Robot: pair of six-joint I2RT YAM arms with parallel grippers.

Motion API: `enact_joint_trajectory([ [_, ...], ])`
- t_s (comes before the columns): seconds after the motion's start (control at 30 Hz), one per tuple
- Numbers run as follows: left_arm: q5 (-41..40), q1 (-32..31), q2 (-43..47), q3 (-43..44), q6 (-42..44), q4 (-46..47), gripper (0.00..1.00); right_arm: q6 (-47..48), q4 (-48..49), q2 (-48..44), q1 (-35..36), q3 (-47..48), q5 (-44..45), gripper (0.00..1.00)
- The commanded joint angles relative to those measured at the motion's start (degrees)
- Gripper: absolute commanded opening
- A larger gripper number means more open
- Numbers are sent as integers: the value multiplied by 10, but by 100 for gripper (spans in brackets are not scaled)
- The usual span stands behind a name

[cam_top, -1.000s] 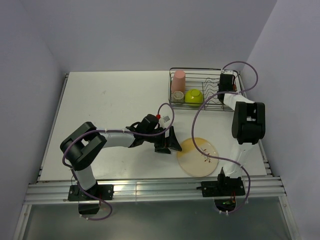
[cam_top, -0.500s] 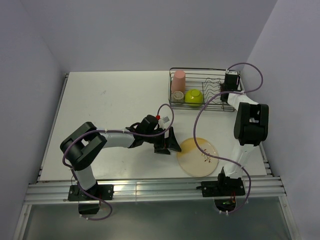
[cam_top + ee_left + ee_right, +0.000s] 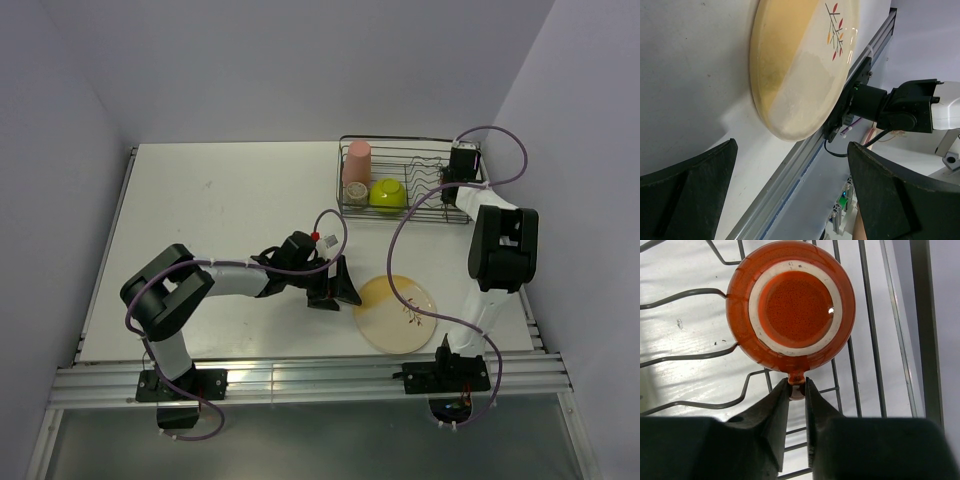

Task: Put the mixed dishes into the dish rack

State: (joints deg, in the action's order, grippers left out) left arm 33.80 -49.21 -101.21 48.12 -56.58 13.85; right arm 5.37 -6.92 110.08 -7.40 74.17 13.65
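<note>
Mug reaches the dish rack (image 3: 395,138): over the last second the right arm has swung slightly toward the rack's right end. The small orange mug (image 3: 790,305) now appears to rest upside down on the wires there, its handle between the fingers of the opening right gripper (image 3: 797,390). The pink tumbler (image 3: 357,160), lime-green bowl (image 3: 387,193) and tiny cup (image 3: 356,190) fill the left end. Only the plate (image 3: 395,313) remains outside, by the tabletop's near edge, with the left gripper (image 3: 345,290) gaping just beside it, barely moved.

White-and-black arms (image 3: 235,272), looping purple cables (image 3: 490,127), matte black right gripper (image 3: 796,386)
</note>
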Motion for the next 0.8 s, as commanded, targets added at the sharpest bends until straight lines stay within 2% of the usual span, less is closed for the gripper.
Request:
enact_joint_trajectory([
  [0.0, 0, -4, 7, 1, 15, 3, 98, -7, -17, -36, -7, -4, 16, 27],
  [0.03, -1, -4, 7, 0, 15, 2, 98, -10, -16, -38, -6, -5, 20, 36],
  [0.23, -23, -6, 14, 4, 23, -24, 98, -24, -4, -62, -5, -17, 32, 47],
  [0.53, -54, -33, -3, 27, 23, -49, 94, -53, -4, -113, 6, -33, 65, 50],
  [0.67, -79, -47, -18, 46, 22, -65, 91, -84, -14, -154, 21, -42, 108, 51],
  [0.77, -104, -59, -39, 70, 22, -89, 84, -104, -27, -188, 49, -47, 145, 50],
])
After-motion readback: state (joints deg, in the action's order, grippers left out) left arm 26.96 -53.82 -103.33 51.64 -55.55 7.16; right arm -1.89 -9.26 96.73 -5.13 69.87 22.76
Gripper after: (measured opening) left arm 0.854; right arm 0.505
